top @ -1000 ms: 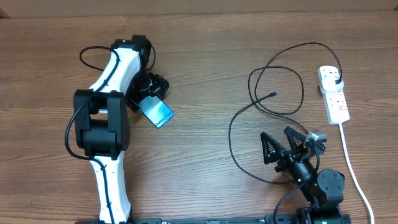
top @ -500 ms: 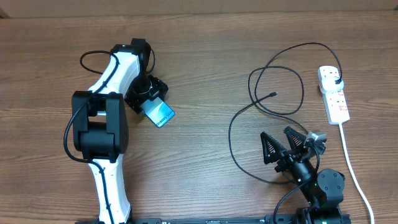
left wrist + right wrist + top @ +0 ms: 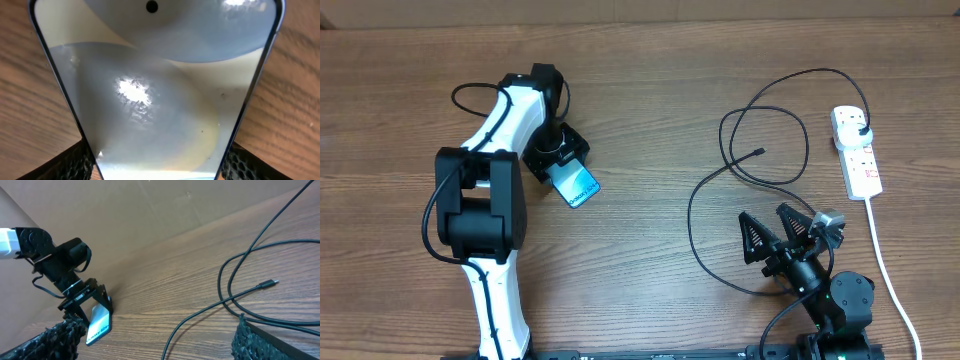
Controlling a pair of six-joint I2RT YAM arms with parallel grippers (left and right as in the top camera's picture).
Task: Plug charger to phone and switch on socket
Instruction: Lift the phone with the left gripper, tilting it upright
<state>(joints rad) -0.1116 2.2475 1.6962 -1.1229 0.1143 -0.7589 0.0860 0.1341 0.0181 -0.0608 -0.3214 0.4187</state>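
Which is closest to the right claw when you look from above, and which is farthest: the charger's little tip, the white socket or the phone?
Overhead view, starting from the right claw:
1. The charger tip, just beyond the claw, towards the far side of the table.
2. The socket, off to the right near the table's edge.
3. The phone, far across on the left side.

Wooden table [image 3: 650, 90], looped black charger [image 3: 758, 153], white socket [image 3: 857, 155]
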